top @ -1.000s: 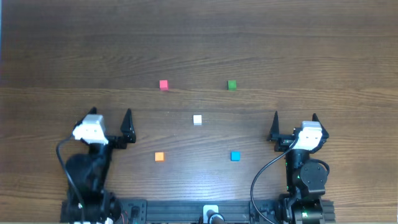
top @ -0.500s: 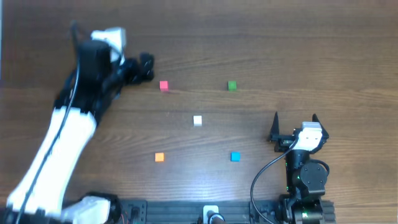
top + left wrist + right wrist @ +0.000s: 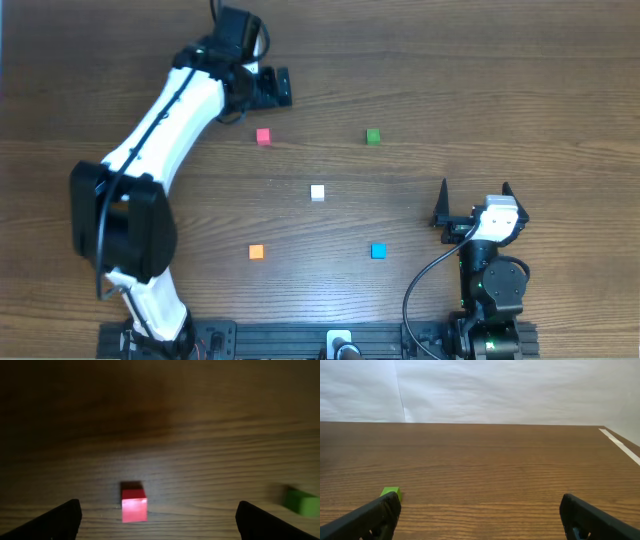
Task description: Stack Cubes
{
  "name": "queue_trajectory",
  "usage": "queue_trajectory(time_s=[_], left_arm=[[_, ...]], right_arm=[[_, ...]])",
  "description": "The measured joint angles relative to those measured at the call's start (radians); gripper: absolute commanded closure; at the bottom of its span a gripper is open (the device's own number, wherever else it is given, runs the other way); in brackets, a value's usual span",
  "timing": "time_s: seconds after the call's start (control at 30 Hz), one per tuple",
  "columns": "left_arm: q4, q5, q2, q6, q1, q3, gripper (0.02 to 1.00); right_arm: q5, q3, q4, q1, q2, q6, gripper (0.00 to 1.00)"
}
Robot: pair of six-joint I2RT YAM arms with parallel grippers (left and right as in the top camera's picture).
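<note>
View: top
Counter (image 3: pixel 500 80): wood grain; five cubes on it, all apart, none stacked.
Pink cube (image 3: pixel 263 136): far row, level with the green cube (image 3: pixel 373 136).
White cube (image 3: pixel 317 192): middle, between the rows.
Orange cube (image 3: pixel 256 252), blue cube (image 3: pixel 378 251): near row.
Left claw (image 3: pixel 278 87): far out on its stretched arm, near the pink cube.
Right claw (image 3: pixel 474 186): by its base, fingers spread wide.
View: left wrist
Left claw: fingers wide apart, gripping nothing, above the counter.
Pink cube (image 3: pixel 134 505): on the counter between the fingers, untouched; green cube (image 3: pixel 301 501) off to one side.
View: right wrist
Right claw: spread, gripping nothing.
Green cube (image 3: pixel 391 492): ahead on the counter; white wall (image 3: pixel 495 390) behind.
</note>
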Motion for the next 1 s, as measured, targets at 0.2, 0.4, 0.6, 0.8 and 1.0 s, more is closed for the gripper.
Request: queue_trajectory(time_s=[0.2,0.4,0.6,0.8,1.0], left_arm=[[-0.049,-0.015,0.086,-0.023,0.0,0.0,0.093],[-0.098,-0.019,0.117,-0.026,-0.002,0.0,0.134],[-0.103,-0.042,0.155,-0.027,-0.032,0.0,0.189],[-0.103,-0.05,0.164,-0.022,-0.045,0.0,0.279],[-0.087,-0.061,0.187,-0.017,-0.045,0.0,0.402]], right_arm=[[0.0,0.0,0.0,0.0,0.0,0.0,0.009],[0.0,0.0,0.0,0.0,0.0,0.0,0.007],[0.0,0.0,0.0,0.0,0.0,0.0,0.007],[0.0,0.0,0.0,0.0,0.0,-0.001,0.009],[0.0,0.0,0.0,0.0,0.0,-0.001,0.009]])
